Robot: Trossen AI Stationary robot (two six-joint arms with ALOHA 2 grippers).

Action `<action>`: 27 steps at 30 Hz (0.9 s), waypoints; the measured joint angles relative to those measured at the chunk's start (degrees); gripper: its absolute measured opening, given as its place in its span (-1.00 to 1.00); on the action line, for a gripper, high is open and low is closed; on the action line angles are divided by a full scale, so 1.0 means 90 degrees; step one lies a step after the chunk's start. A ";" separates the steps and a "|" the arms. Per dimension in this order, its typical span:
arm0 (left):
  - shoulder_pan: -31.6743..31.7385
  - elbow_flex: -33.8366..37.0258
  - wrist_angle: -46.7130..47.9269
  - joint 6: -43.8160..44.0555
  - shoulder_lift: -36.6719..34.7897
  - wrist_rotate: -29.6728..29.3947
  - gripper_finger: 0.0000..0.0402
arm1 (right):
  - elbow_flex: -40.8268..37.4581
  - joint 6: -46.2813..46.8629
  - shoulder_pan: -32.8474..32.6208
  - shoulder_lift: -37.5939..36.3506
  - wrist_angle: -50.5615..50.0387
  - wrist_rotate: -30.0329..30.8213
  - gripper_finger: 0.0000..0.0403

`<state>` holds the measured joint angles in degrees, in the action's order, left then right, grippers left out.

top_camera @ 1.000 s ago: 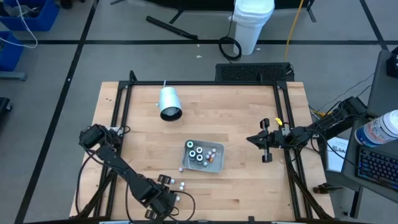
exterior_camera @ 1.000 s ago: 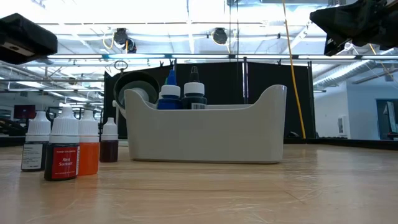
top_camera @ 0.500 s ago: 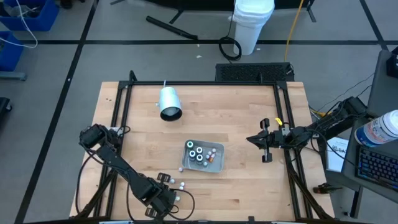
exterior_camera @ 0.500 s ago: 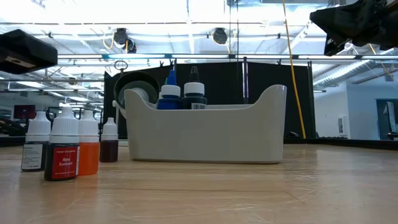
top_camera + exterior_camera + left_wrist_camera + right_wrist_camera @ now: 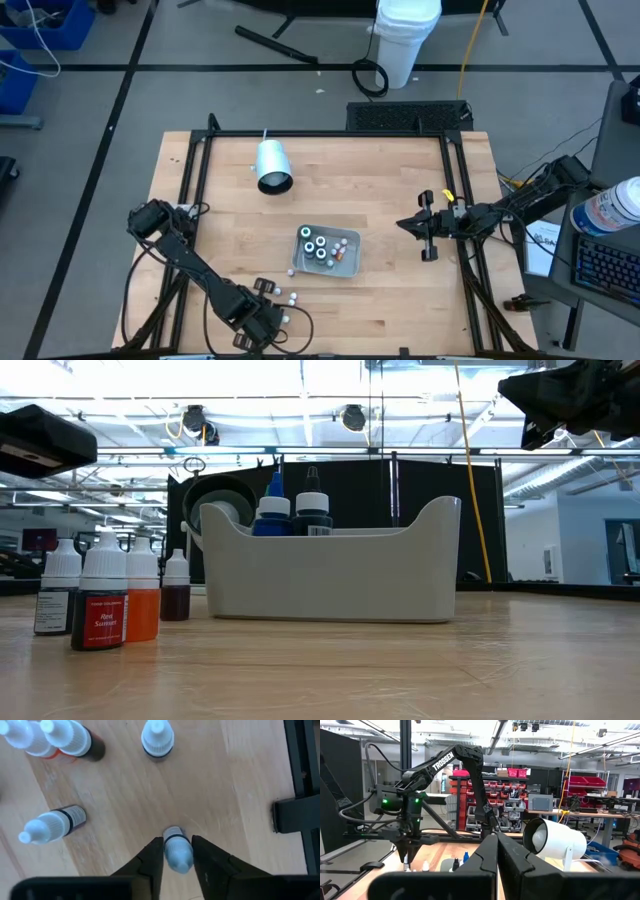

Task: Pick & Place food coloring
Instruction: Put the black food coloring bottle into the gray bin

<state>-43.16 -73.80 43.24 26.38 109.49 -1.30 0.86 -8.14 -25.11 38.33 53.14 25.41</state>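
The food coloring is a set of small bottles with white caps. Several stand loose on the wood near the table's near edge (image 5: pixel 291 298), (image 5: pixel 100 600), and others stand in the pale tray (image 5: pixel 352 264), (image 5: pixel 330 575). My left gripper (image 5: pixel 177 842), (image 5: pixel 268 312) points down over the loose ones, closing on one white-capped bottle (image 5: pixel 176 854). My right gripper (image 5: pixel 497 851), (image 5: pixel 405 224) hangs shut and empty above the table's right side. My left gripper has the bottle's white cap (image 5: pixel 176 862) between its two fingers (image 5: pixel 154 857), one on each side. The fingers come from above, pointing down. The bottle is upright, its dark body (image 5: pixel 172 834) below the cap toward the wood; whether its base rests there, I cannot tell.
A large white lamp (image 5: pixel 272 166), stands at the far left of the table. Black frame rails (image 5: pixel 190 190), (image 5: pixel 300 815) run along the table's edges. Bare wood lies between the tray and the right arm.
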 joint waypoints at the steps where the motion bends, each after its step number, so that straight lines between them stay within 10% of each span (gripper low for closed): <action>1: 0.0000 0.0000 -0.0004 -0.0057 0.0000 0.0011 -0.53 | 0.0000 0.0000 0.0001 -0.0002 -0.0013 0.0000 -1.00; 13: -0.0014 -0.0306 0.0197 -0.0258 0.0007 0.0333 -0.63 | 0.0002 0.0018 -0.0001 0.0000 -0.0033 0.0000 -1.00; 27: 0.0135 -0.2887 0.3508 -0.1688 0.0005 -0.0454 -0.63 | 0.0000 0.0056 0.0001 -0.0002 -0.0035 0.0000 -1.00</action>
<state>-41.95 -99.78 74.81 11.19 109.54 -5.39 0.87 -7.64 -25.10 38.30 52.82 25.41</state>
